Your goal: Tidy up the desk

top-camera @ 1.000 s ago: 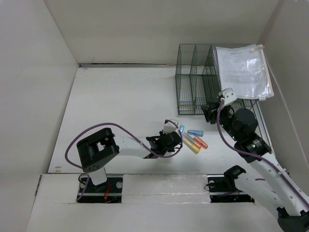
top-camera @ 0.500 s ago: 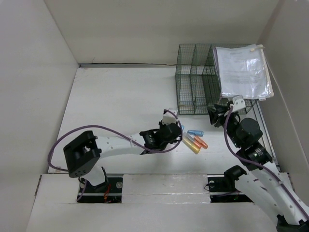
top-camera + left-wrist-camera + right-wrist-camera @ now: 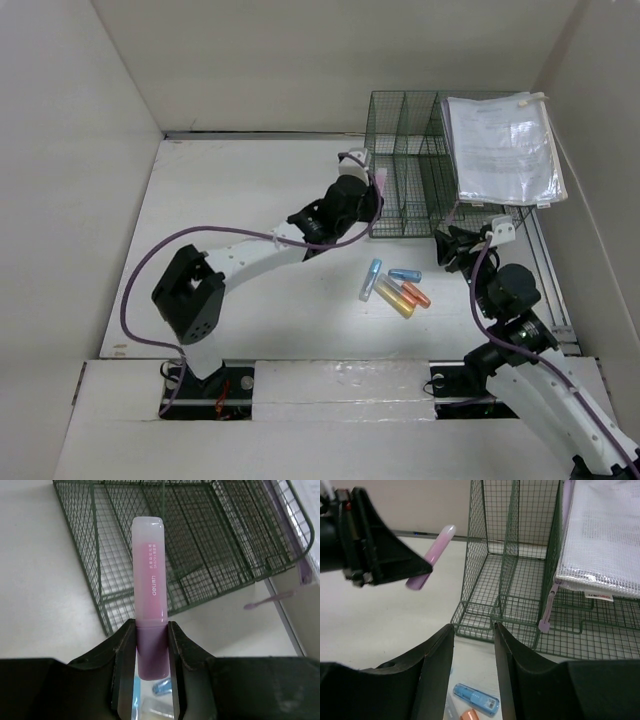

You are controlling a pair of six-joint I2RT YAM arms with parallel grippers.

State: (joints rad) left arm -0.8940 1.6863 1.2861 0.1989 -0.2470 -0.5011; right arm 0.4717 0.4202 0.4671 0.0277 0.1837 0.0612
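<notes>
White desk (image 3: pixel 230 200), arm (image 3: pixel 250 255) outstretched, pink highlighter (image 3: pixel 150 580) in left end effector (image 3: pixel 151 626)

The big flat white desk top (image 3: pixel 240 190) is seen from above. It is smooth and dull and lies level. It is closed in by plain white walls (image 3: pixel 300 60) at the left, back and right.

Pink highlighter (image 3: pixel 149 580) clamped in jaws, clear end toward green wire rack (image 3: pixel 210 540)
</notes>
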